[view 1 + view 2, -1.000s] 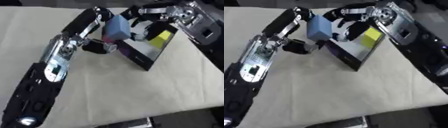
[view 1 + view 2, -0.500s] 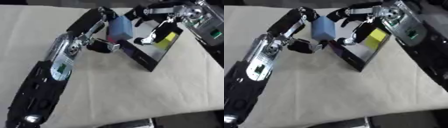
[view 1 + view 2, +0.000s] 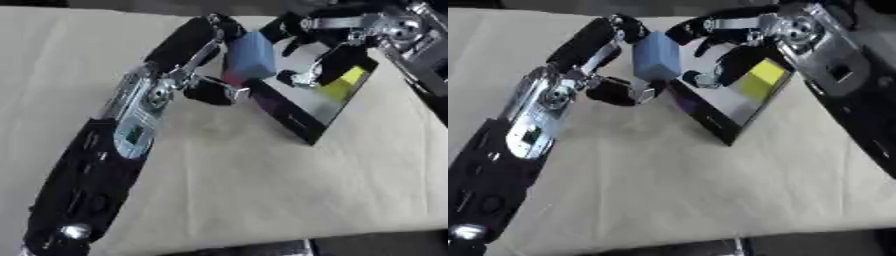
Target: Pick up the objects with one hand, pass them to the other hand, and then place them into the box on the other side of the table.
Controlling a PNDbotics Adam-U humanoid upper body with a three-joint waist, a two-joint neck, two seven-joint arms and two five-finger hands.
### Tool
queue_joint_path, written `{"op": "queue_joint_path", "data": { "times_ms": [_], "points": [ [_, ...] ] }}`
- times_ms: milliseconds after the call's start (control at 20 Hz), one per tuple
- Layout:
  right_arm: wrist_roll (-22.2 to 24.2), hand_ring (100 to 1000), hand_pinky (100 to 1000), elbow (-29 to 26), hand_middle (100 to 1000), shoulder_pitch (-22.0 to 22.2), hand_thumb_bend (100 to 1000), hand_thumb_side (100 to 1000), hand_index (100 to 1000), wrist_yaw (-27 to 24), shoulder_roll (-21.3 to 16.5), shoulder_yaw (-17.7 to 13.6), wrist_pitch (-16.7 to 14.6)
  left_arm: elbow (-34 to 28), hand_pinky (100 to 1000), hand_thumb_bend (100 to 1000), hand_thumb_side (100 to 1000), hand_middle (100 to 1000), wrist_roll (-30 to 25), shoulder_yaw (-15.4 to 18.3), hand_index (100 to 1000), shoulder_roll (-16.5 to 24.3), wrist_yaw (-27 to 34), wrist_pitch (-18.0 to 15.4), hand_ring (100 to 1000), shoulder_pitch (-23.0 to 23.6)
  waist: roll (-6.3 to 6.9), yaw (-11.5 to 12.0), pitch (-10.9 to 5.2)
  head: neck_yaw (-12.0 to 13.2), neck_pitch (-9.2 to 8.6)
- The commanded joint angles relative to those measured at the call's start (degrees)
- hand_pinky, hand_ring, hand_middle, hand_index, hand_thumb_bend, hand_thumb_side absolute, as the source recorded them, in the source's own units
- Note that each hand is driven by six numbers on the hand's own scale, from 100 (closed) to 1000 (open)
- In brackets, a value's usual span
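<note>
The blue block (image 3: 656, 56) is held above the table, at the near-left edge of the box (image 3: 726, 107), between the fingers and thumb of the left hand (image 3: 614, 60), which curl round its left side. No brand, label or writing can be read on the block, the box or the arms. The right hand (image 3: 728, 42) is just beside the block on its right, above the box, with its fingers spread and bent downward; whether any finger touches the block cannot be told. The box is dark-walled, lies askew on the cloth-covered table (image 3: 667, 175), and holds a yellow block (image 3: 760, 80) in its far-right part. The left eye view shows a reddish patch (image 3: 233, 78) at the lower edge of the blue block, which the right eye view does not show. The right eye view shows more of the right forearm (image 3: 842, 70) running down the right side of the picture. The left arm (image 3: 114, 150) enters from the lower left in both views.
</note>
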Motion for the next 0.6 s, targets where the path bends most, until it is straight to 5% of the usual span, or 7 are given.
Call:
{"op": "queue_joint_path", "data": {
  "times_ms": [50,600],
  "points": [
    [-1.69,1000,854,-0.65,915,-0.9,191,254,1000,-0.37,-0.98,-0.71,0.98,-1.09,673,100,320,486,-0.33,-0.14,457,-0.85,1.06,0.29,604,-0.92,-0.54,0.01,-1.16,0.19,-0.12],
    [-3.64,1000,855,-1.38,921,-1.05,153,300,1000,-0.67,-0.7,0.06,2.97,-1.56,672,100,331,485,-1.17,-0.41,464,-1.52,2.14,0.7,603,-0.92,-0.65,0.05,-0.9,0.12,-0.12]
  ]
}}
